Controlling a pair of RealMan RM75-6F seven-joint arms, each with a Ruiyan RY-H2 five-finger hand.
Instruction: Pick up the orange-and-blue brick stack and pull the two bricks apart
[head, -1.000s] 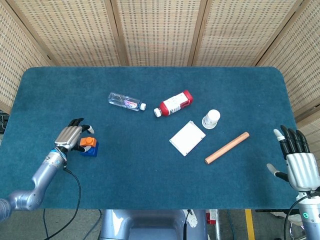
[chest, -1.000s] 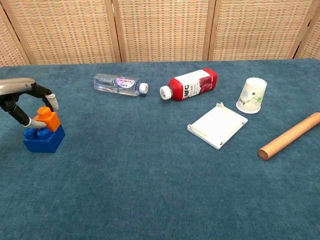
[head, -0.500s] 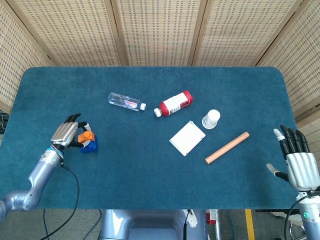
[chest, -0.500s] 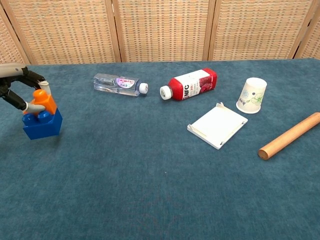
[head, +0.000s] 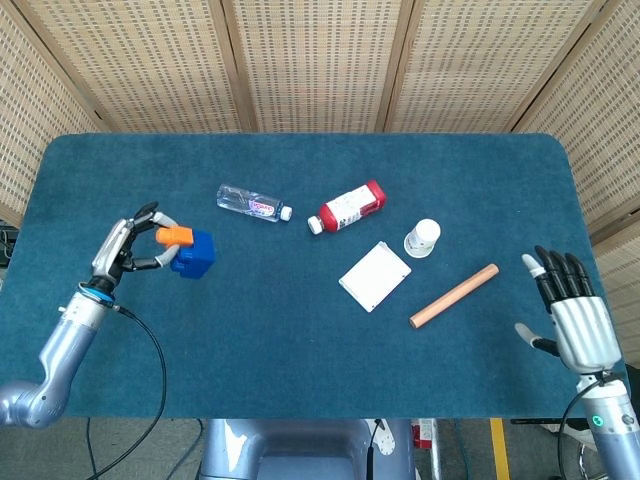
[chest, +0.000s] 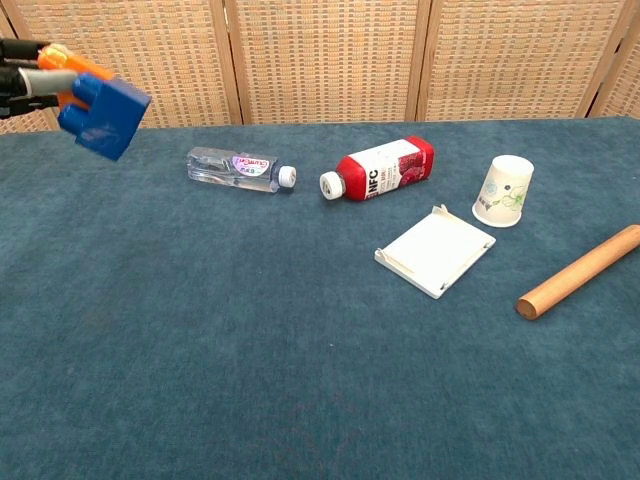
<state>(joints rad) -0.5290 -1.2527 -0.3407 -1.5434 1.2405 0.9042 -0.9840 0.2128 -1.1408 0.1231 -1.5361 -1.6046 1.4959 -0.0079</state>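
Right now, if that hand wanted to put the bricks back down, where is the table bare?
Bare cloth runs all along the near edge of the table, and on the left below the lifted brick stack in the left hand. It is crowded mid-table: water bottle, red bottle, white box, paper cup, wooden rod.

The brick stack (head: 187, 249) is hanging in the left hand (head: 122, 247) at frame left, off the desk (head: 300, 340). Two bottles (head: 253, 203) (head: 348, 207) are lying centre; cup (head: 422, 238), card (head: 374, 276) and rod (head: 453, 295) are sitting rightward.
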